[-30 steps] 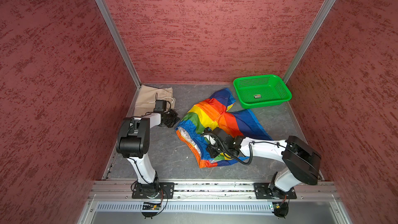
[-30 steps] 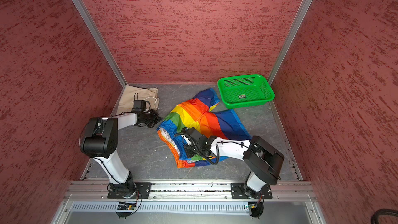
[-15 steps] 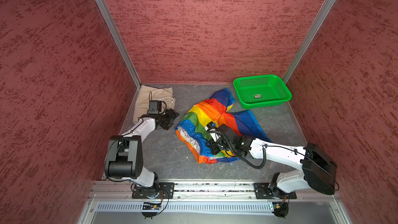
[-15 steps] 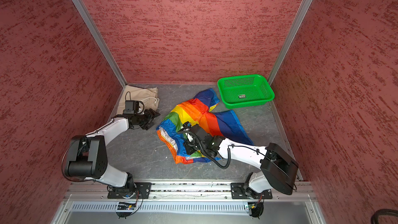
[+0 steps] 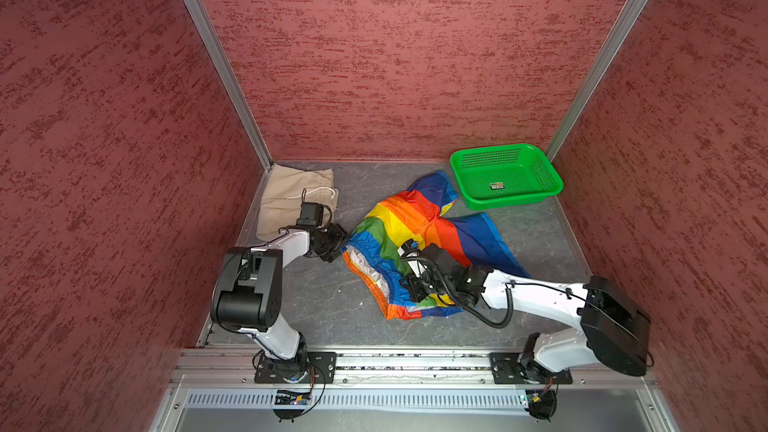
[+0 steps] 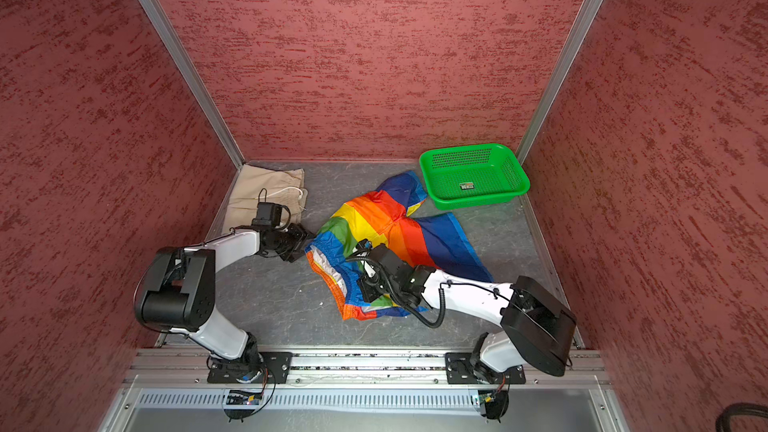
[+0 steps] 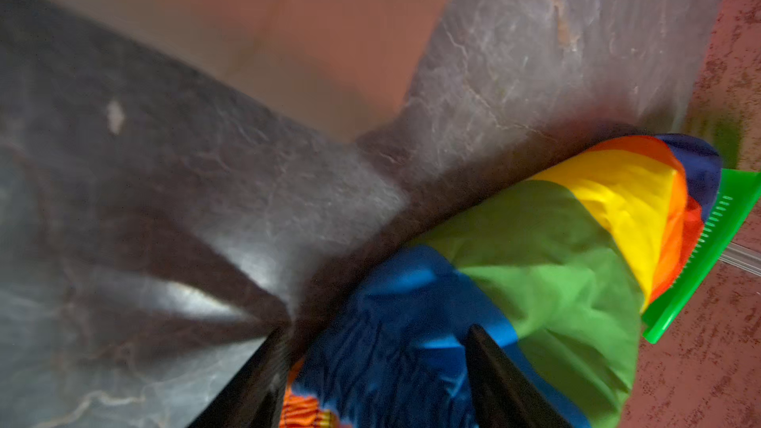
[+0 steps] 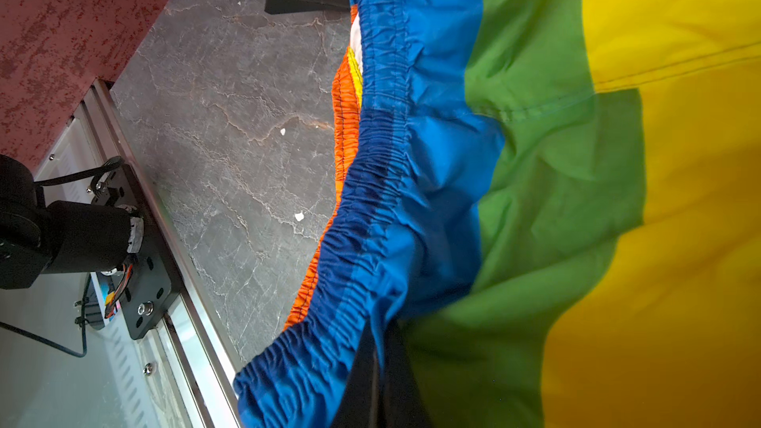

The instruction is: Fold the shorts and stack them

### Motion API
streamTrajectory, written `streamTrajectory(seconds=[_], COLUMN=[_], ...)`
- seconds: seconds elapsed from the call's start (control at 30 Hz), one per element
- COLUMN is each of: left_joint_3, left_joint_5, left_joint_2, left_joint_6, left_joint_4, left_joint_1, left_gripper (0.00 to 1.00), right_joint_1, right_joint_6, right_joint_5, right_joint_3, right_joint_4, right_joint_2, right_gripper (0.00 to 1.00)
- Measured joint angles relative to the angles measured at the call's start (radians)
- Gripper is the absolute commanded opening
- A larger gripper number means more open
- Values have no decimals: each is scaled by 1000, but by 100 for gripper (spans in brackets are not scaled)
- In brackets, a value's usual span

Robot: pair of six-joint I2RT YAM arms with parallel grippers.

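Left gripper sits low over the grey stone-patterned tabletop, left of centre. Its jaws are apart and straddle the left corner of the shiny rainbow-striped shorts. In the left wrist view blue gathered fabric lies between the two dark fingers, and neither one visibly presses on it.

Beyond that arm, in the far-left corner, the plain beige cotton shorts lie flat in a neat rectangle. Their white drawstring curls on top near the right edge. Both top views show this pair just apart from the striped pair.

The striped pair spreads across the middle of the table, rumpled. Its waist opening faces the near left and shows a pale lining. One leg reaches toward the far right and the other toward the near right.

The right gripper is over the near part of this pair. Its jaws are together, pinching the fabric just inside the blue gathered waist edge, which rises off the table there.

At the far right stands the green perforated plastic basket, just beside the tip of the far leg. A small label lies on its floor.
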Motion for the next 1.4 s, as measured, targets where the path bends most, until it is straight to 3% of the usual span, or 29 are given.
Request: streamTrajectory(seconds=[0.1, 0.17, 0.23, 0.33, 0.67, 0.97, 1.1, 1.33, 1.4], left_joint_3=[19, 40, 59, 65, -42, -31, -16, 33, 66], left_joint_5=[3, 10, 20, 24, 20, 48, 52, 41, 34], left_joint_2=[38, 62, 72, 61, -162, -114, -39, 80, 105], left_joint_6=[-6, -13, -14, -16, -3, -49, -71, -80, -68], left_joint_4=[30, 48, 58, 51, -59, 1, 51, 98, 98], left_joint_1=[3, 5, 5, 5, 41, -4, -31, -24, -19], left_gripper=[47, 55, 71, 79, 81, 76, 64, 8, 1], right_joint_1=[0, 0, 0, 0, 0, 0, 0, 0, 0], right_joint_6=[3, 4, 6, 6, 6, 14, 19, 21, 22], right_joint_5=[0, 0, 0, 5, 24, 23, 23, -19, -45], right_joint_3=[0, 0, 0, 0, 11, 20, 20, 20, 20], right_joint_4=[1, 3, 2, 3, 26, 48, 60, 69, 70], right_joint_2=[-15, -18, -18, -18, 41, 80, 80, 79, 79], right_gripper=[0, 0, 0, 0, 0, 0, 0, 0, 0])
